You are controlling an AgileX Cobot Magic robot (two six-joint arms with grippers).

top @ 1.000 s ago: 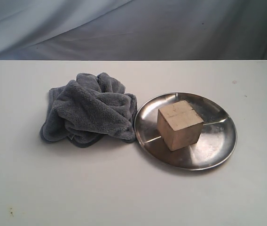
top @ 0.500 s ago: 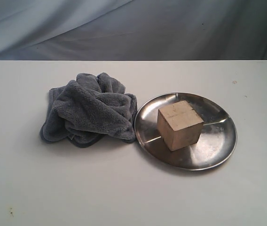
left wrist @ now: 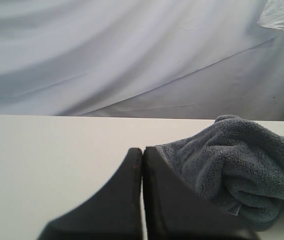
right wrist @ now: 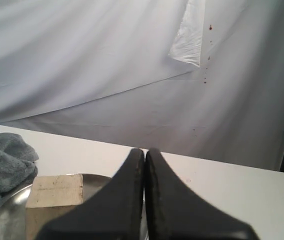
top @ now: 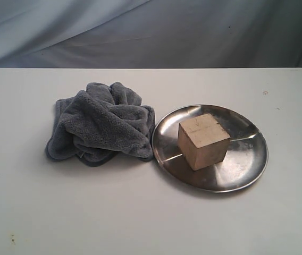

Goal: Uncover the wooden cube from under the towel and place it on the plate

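**Sitting uncovered on plate**

Showing cube (top: 203,141) flat near the middle of plate (top: 246,159), one vertical edge turned toward the exterior camera. Finding towel (top: 100,127) bunched in a heap on table (top: 140,218), left of plate and meeting its rim. Seeing left gripper (left wrist: 142,152) clenched on nothing, held back from towel. Seeing right gripper (right wrist: 145,152) likewise pressed closed and empty, held back from cube and plate.
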